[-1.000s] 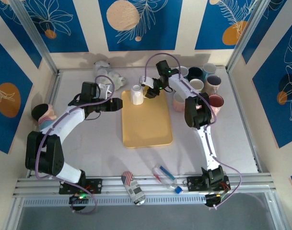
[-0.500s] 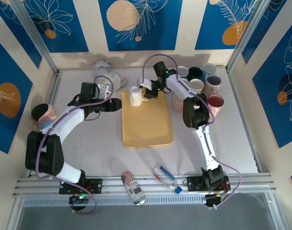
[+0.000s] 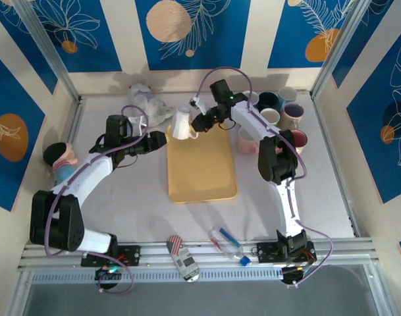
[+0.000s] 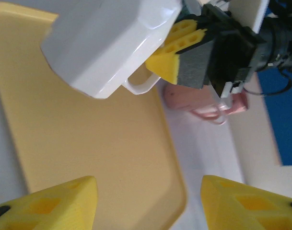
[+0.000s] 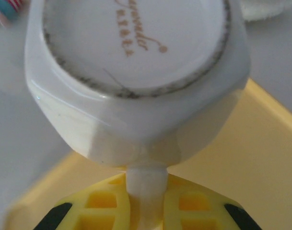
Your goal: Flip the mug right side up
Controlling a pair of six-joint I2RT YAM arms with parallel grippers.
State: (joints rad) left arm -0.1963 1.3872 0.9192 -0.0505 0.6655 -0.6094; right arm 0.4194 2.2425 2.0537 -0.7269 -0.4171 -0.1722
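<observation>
The white mug (image 3: pixel 182 123) hangs lifted and tilted over the far end of the yellow tray (image 3: pixel 201 172). My right gripper (image 3: pixel 197 124) is shut on its handle (image 5: pixel 146 194). The right wrist view faces the mug's stamped base (image 5: pixel 136 43). In the left wrist view the mug (image 4: pixel 105 40) hangs above the tray (image 4: pixel 88 139) with the right gripper's yellow fingers (image 4: pixel 177 52) pinching the handle. My left gripper (image 3: pixel 158 141) hovers open just left of the tray, nothing between its fingertips (image 4: pixel 54 201).
Several mugs (image 3: pixel 274 108) cluster at the back right, with a pink one (image 3: pixel 246 139) close to the tray's right edge. A pale plush toy sits at the back left. A can (image 3: pixel 184 260) and a pen (image 3: pixel 228 240) lie near the front rail.
The right gripper closed on the mug's handle and raised it off the tray, tipping it toward the back left. The left gripper stayed open and edged slightly left.
</observation>
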